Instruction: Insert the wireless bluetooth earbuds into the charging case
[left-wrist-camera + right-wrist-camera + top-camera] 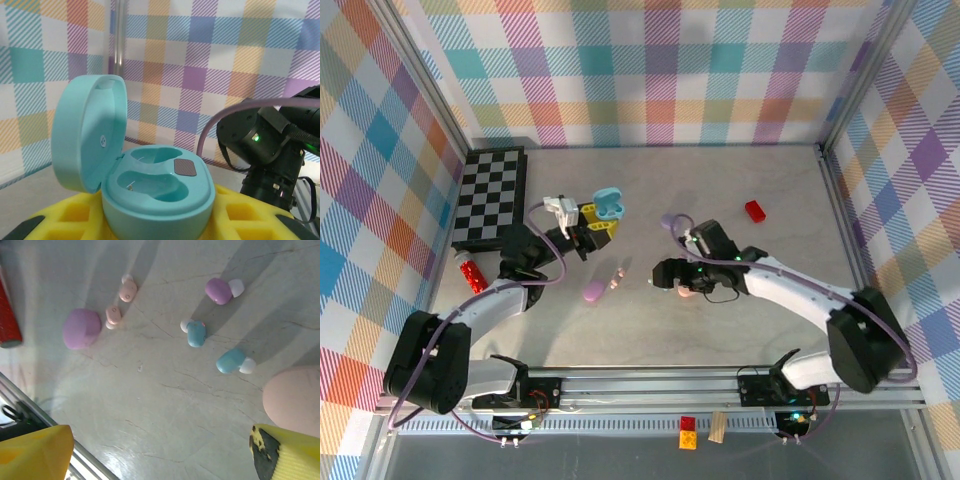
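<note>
My left gripper (603, 222) is shut on the base of an open teal charging case (160, 195), held above the table. Its lid (87, 132) stands up at the left and both sockets are empty. Yellow fingers (247, 212) flank the case. The earbuds lie loose on the table: two pink (128, 290) (113, 315), one lilac (218, 291), two pale blue (196, 334) (231, 361). My right gripper (162, 455) hovers open over bare table near them, with nothing between its yellow fingertips (37, 452). From above, it (670, 272) sits right of the pink earbuds (617, 275).
A shut lilac case (81, 328) lies beside the pink earbuds, and a pink case (295, 400) sits near my right fingertip. A red can (472, 275) lies at the left, a chessboard (490, 195) at the back left, and a red block (755, 211) at the right.
</note>
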Controlling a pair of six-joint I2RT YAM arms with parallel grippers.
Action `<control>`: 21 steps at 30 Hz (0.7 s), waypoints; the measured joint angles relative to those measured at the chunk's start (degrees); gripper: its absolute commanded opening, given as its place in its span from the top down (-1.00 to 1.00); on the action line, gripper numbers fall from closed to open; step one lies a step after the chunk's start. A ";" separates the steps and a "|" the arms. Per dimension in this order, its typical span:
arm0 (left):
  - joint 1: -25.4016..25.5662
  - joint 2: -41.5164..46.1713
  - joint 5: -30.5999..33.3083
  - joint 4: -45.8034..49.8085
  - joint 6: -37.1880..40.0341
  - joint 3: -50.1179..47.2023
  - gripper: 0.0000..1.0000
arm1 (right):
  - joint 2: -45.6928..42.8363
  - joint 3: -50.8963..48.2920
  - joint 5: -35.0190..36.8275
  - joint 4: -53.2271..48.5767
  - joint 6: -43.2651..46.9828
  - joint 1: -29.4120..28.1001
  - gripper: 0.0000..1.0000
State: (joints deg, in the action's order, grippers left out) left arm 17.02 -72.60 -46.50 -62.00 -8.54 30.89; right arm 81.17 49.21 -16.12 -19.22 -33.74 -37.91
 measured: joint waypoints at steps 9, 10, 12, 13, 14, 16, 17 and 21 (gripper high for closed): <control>-1.53 2.34 -0.17 2.71 0.44 -0.09 0.27 | 16.22 15.19 2.01 -8.00 10.40 -0.48 -0.78; -1.75 2.80 -0.20 3.30 0.44 -0.15 0.27 | 18.05 16.76 2.19 -9.20 11.32 -0.48 -0.77; -2.05 3.69 -0.17 4.04 0.66 -0.42 0.27 | 20.96 19.02 2.60 -11.28 12.98 -0.48 -0.77; -2.16 4.17 -0.17 4.79 0.85 -0.46 0.27 | 22.29 20.06 2.62 -12.55 13.75 -0.48 -0.77; -2.23 4.55 -0.17 5.29 1.07 -0.46 0.27 | 23.43 21.09 2.58 -13.79 14.40 -0.48 -0.77; -2.23 5.22 -0.17 6.43 1.66 -0.46 0.27 | 25.07 22.47 2.54 -15.61 15.43 -0.48 -0.77; -2.23 5.49 -0.17 6.97 1.97 -0.46 0.27 | 25.70 22.88 2.43 -16.39 15.93 -0.48 -0.76; -2.23 6.23 -0.17 9.07 2.97 -0.46 0.27 | 26.75 23.34 1.66 -18.97 17.16 -0.48 -0.76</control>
State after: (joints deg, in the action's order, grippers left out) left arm 14.79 -66.37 -46.68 -52.93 -5.56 30.44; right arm 107.92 72.55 -14.46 -38.20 -16.58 -38.39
